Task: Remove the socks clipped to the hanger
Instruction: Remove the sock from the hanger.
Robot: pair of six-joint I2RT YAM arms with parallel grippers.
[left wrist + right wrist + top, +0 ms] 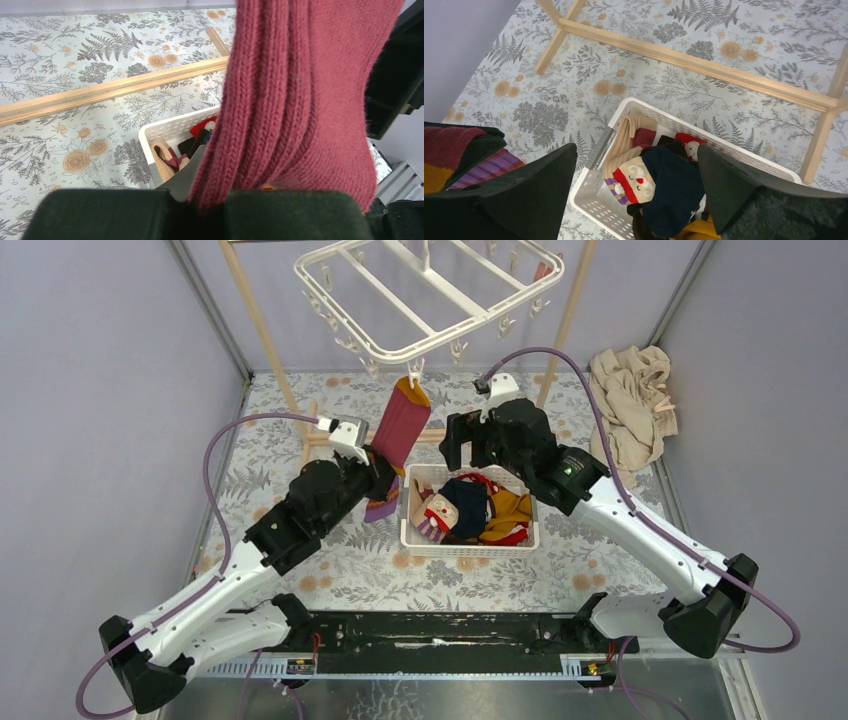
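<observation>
A dark red ribbed sock [403,426] with a mustard cuff and purple-striped toe hangs from a clip of the white hanger [430,295]. My left gripper [378,472] is shut on the sock's lower part, left of the white basket [470,540]. In the left wrist view the sock [300,95] covers the centre-right of the frame and runs down between the fingers. My right gripper [462,445] is open and empty, above the basket's far edge. In the right wrist view, it [636,187] hovers over the socks [664,190] heaped in the basket [591,200]. A red sock [541,272] shows at the hanger's far right.
The wooden pole frame [258,330] stands behind and around the hanger, its base bar [704,65] lying on the floral tablecloth. A beige cloth [632,400] is bunched at the back right. Grey walls close in both sides.
</observation>
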